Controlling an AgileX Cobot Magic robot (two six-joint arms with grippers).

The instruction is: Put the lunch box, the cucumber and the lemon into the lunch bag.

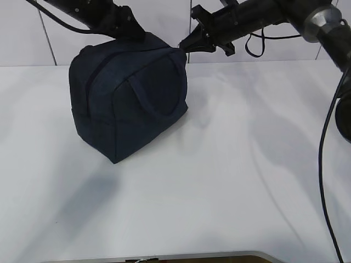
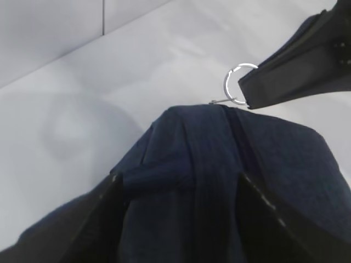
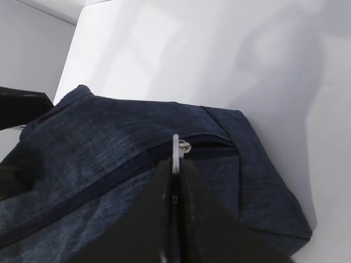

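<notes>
Sitting upright on the white table, the lunch bag is left of centre in the exterior view, its zipper run closed along the top as far as we can see. No lunch box, cucumber or lemon shows in any view; we judge they may already be inside, but the fabric hides that.

At the bag's far end our right gripper is clenched on the metal ring pull; the right wrist view shows the ring edge-on, pinched between the two fingers, and the left wrist view shows it gripped from the side. Our left gripper straddles the top of the bag at the other end, with its fingers on either side of the zip ridge and a handle strap. They look pressed onto the fabric, though the close, dark view leaves us unsure whether they truly clamp it or only rest against it.

What could go wrong from here: the ring is thin and held near its edge, so a pull at an angle to the zipper line could twist it out of our right fingers. If the left hold is loose, the soft bag could slide or tip on the smooth table, and a fold of slack fabric could jam the slider.
</notes>
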